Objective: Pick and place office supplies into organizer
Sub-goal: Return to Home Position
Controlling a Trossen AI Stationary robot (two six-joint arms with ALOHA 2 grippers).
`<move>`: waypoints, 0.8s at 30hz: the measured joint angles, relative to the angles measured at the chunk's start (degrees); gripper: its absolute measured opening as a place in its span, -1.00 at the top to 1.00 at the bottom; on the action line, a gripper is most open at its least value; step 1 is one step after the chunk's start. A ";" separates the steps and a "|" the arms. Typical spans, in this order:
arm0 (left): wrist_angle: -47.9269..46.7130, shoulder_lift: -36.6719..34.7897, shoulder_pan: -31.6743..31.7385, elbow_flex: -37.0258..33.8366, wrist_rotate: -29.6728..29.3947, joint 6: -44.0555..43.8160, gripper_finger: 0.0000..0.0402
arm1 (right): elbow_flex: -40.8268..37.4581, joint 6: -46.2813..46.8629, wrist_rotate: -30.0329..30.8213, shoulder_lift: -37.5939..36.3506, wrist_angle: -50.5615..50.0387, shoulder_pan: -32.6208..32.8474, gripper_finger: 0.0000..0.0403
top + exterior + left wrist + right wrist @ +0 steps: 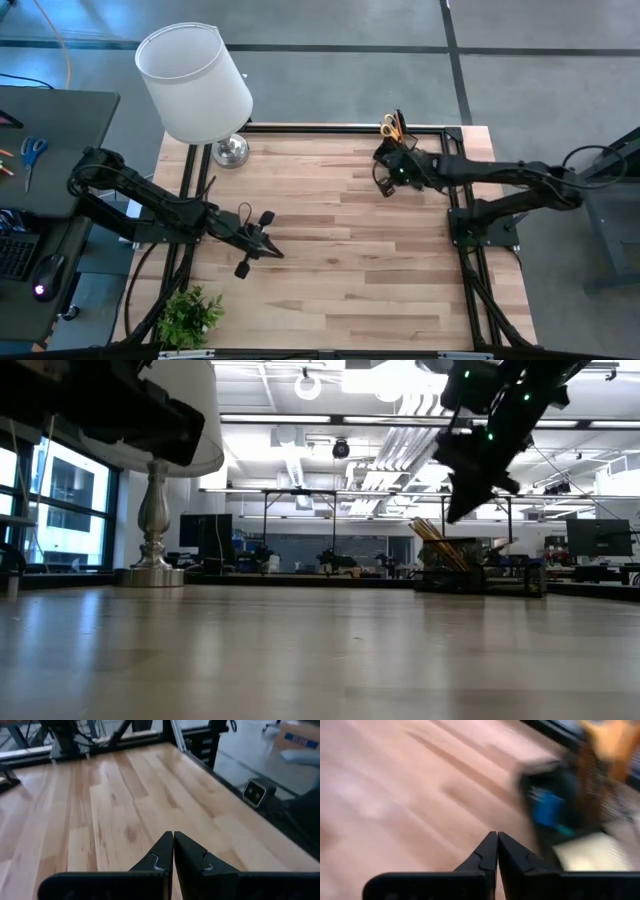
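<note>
The right gripper (388, 172), its two dark fingers clenched together on nothing, hangs just to the near side of the small black mesh desk organizer (405, 142), which stands at the far right corner of the light wooden surface (340, 290). From this gripper the organizer lies toward the far edge, and the right arm is by far the nearer one. The thin pencils (440, 545) in it stand up on a slant, so a clean retreat probably means lifting up and drawing back toward the right edge. The left gripper (274, 250), also clenched and empty, waits well apart near the left edge. The high view shows the yellow-handled scissors (388, 125) poking out of the organizer, but not how high the right gripper is. Only the low view shows it raised clear above the organizer's rim. The right wrist view, though blurred, looks into the compartments at a small blue eraser-like piece (547, 807) and a pale yellow sticky-note pad (592, 851). A white-shaded lamp (195, 80) stands at the far left corner.
</note>
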 joint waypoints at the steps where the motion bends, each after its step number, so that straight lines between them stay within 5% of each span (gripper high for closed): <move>1: 0.34 -0.32 0.00 -0.01 0.00 -0.14 0.98 | -0.69 -0.39 -1.65 -0.68 2.77 1.13 0.97; 6: 1.14 -4.93 0.87 -0.04 -0.60 -1.71 0.98 | -6.31 -6.04 -12.71 -1.70 23.67 8.09 0.96; 10: -1.41 -10.73 4.63 -0.02 1.78 -1.66 0.98 | -10.76 -11.70 -15.97 -1.71 40.49 13.34 0.99; 17: -1.43 -20.44 12.70 -4.36 7.14 -4.58 0.98 | -17.94 -18.83 -17.33 -6.59 54.62 15.04 0.99; 24: -3.16 -28.47 15.64 -10.16 7.98 -6.00 0.98 | -28.41 -17.85 -15.68 -22.70 57.61 12.39 0.99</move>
